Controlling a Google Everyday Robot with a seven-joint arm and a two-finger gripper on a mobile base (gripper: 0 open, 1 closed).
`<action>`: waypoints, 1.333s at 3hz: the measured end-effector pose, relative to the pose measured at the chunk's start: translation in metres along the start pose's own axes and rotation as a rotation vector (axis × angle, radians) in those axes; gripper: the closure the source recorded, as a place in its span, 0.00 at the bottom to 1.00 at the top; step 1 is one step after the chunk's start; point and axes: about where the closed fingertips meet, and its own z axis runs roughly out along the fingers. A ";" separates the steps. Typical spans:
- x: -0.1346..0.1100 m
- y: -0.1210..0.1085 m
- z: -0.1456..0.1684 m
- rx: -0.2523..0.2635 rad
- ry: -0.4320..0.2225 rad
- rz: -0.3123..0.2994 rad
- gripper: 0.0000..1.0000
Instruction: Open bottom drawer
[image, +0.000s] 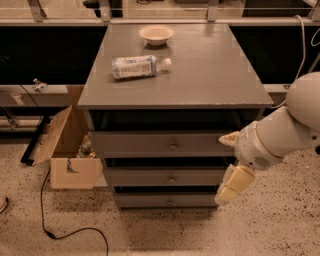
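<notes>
The grey cabinet (170, 80) has three drawers, and all three look shut. The bottom drawer (145, 201) is the lowest and slimmest, just above the floor, with a small round metal knob (170, 202). My gripper (232, 183) hangs from the white arm at the cabinet's right front corner. It is level with the middle and bottom drawers, to the right of the knob and apart from it. It holds nothing that I can see.
A plastic bottle (136, 66) lies on the cabinet top, with a small bowl (156, 34) behind it. An open cardboard box (67, 152) stands on the floor at the left. A black cable (65, 232) runs across the speckled floor in front.
</notes>
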 end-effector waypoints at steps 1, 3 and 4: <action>0.010 0.005 0.055 -0.037 -0.072 -0.003 0.00; 0.023 0.001 0.128 -0.024 -0.158 0.046 0.00; 0.035 -0.004 0.150 -0.052 -0.161 0.065 0.00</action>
